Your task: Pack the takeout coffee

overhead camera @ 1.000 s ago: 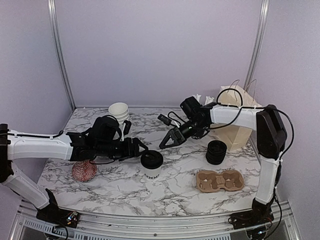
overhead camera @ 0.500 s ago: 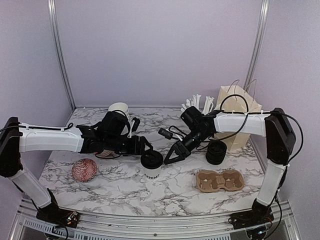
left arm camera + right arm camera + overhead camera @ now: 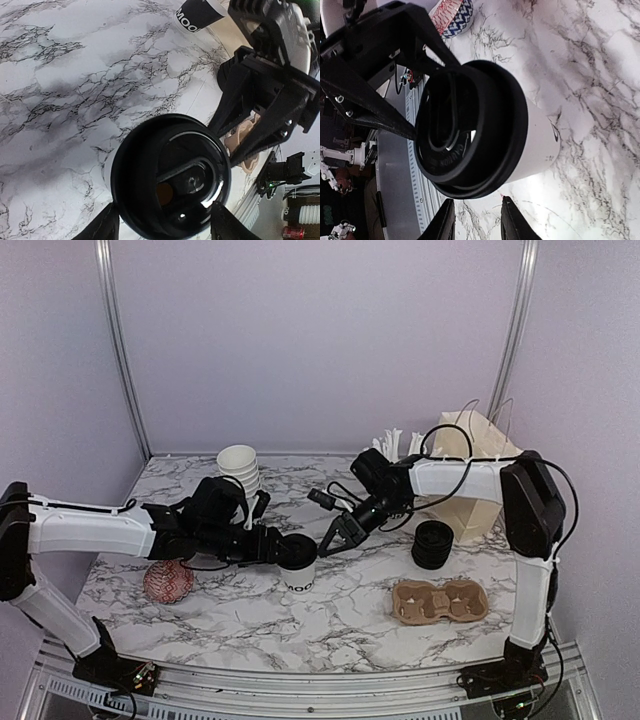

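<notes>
A takeout coffee (image 3: pixel 299 568), a white cup with black lettering and a black lid, stands mid-table. My left gripper (image 3: pixel 287 548) reaches it from the left, and its fingers press both sides of the lid. In the left wrist view the lid (image 3: pixel 170 175) fills the space between the fingertips of my left gripper (image 3: pixel 165 226). My right gripper (image 3: pixel 334 533) is mostly closed and empty, just right of the cup. In the right wrist view the cup (image 3: pixel 485 127) lies just beyond my right gripper (image 3: pixel 477 222).
A cardboard cup carrier (image 3: pixel 440 602) lies at the front right, behind it a stack of black lids (image 3: pixel 432 545) and a paper bag (image 3: pixel 470 485). Lidless stacked cups (image 3: pixel 240 465) stand at the back left. A patterned red ball (image 3: pixel 168 582) lies at the left. White stirrers (image 3: pixel 395 443) stand behind the right arm.
The left gripper has lowered and drawn slightly left, and the cup has shifted a little left with it. The right gripper has lowered and moved closer to the cup.
</notes>
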`<state>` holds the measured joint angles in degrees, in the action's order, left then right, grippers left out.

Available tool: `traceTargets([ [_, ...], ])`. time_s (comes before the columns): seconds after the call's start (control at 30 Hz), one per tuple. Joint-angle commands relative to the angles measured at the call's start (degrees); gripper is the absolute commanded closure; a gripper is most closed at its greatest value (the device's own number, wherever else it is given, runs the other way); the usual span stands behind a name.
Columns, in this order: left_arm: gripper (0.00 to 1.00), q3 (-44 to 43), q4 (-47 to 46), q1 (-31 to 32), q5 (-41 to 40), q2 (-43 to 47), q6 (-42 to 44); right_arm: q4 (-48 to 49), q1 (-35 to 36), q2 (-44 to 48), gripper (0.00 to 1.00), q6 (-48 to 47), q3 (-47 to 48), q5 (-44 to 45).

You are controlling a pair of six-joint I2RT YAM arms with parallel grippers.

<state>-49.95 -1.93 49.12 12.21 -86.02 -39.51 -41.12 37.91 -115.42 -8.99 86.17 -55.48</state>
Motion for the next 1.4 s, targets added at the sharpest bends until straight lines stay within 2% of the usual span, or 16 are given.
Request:
traceTargets([
  [0.0, 0.37, 2.01, -2.09, 0.6, 0.79, 3.64, -2.26, -0.01, -2.75, -1.96, 0.7, 1.69, 4.25, -1.84],
  [0.23, 0.36, 2.41, -0.23, 0.89, -1.56, 5.71, -2.25, -0.07, -3.11, -1.76, 0.69, 1.66, 3.67, -1.99],
  [0.4, 0.32, 0.96, 1.19, 0.48, -7.32, 6.72, -3.39, 1.45, -3.07, 0.98, 0.65, 3.08, 0.2, -2.13],
  [0.73, 0.48, -0.91, -2.74, -1.05, -3.94, 0.31, -5.27, 1.82, -1.14, -1.0, 0.62, 4.64, 1.32, -3.96],
  [0.97, 0.54, -0.3, -3.87, -1.22, -2.7, -1.52, -5.54, 1.91, -1.17, -3.49, 0.61, 6.14, 2.93, -5.5],
  [1.37, 0.6, 4.0, -4.38, -1.44, -0.74, -3.11, -5.71, 4.98, -3.06, -9.11, 0.72, 11.07, 3.49, -3.53],
])
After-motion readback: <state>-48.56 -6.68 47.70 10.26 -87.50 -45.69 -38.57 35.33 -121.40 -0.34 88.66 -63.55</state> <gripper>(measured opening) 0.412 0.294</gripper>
